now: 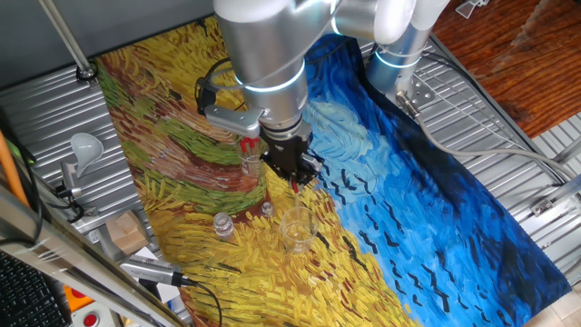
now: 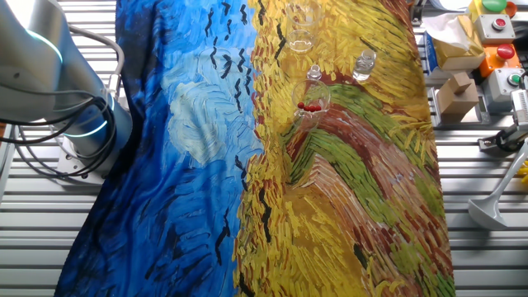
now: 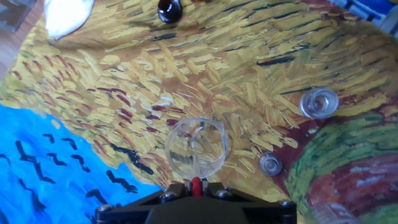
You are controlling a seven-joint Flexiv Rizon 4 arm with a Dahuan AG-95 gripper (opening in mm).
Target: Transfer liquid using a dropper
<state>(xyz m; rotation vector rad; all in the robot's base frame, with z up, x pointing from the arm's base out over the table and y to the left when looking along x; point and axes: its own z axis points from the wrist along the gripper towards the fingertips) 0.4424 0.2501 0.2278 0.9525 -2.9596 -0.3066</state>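
Note:
My gripper (image 1: 294, 180) hangs over the yellow part of the painted cloth, shut on the red bulb of a dropper (image 1: 295, 187). In the hand view the red bulb (image 3: 196, 185) sits pinched between the two fingers of the gripper (image 3: 196, 188), directly above a clear empty-looking beaker (image 3: 196, 147). That beaker (image 1: 296, 228) stands just in front of the gripper in one fixed view. A glass holder with more red-bulbed droppers (image 1: 247, 145) stands just behind the gripper, and shows again as the holder (image 2: 311, 105) in the other fixed view. The held dropper's glass tube is hard to make out.
Two small clear vials (image 3: 319, 102) (image 3: 270, 163) stand right of the beaker. The same beaker shows at the top of the other fixed view. A dark round object (image 3: 169, 9) lies ahead. Cardboard boxes (image 2: 458, 91) and button boxes (image 2: 503, 58) line the table's edge.

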